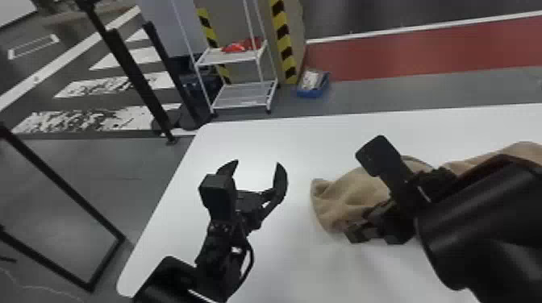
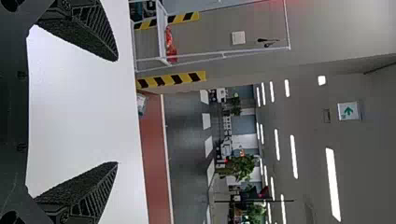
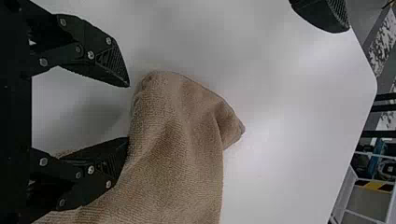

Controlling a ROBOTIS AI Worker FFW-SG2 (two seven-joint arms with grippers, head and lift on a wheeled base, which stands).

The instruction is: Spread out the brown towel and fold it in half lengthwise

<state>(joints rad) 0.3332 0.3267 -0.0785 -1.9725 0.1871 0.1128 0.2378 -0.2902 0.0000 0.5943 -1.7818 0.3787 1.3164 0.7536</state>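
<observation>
Brown towel (image 3: 177, 140) lies rumpled on the white table (image 3: 289, 154) in the right wrist view, the right gripper (image 3: 128, 112) half open and closing at its edge; too shallow a pinch could let it slip. Head view: the left gripper (image 1: 257, 163) gapes empty, well before a two-tier rack (image 1: 228, 57). Left wrist view: red flooring (image 2: 155, 163), ceiling lights (image 2: 332, 184).

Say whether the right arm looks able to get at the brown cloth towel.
Probably yes: its half-open, two-fingered black tool is close by the crumpled towel, and nothing stands between them.
</observation>
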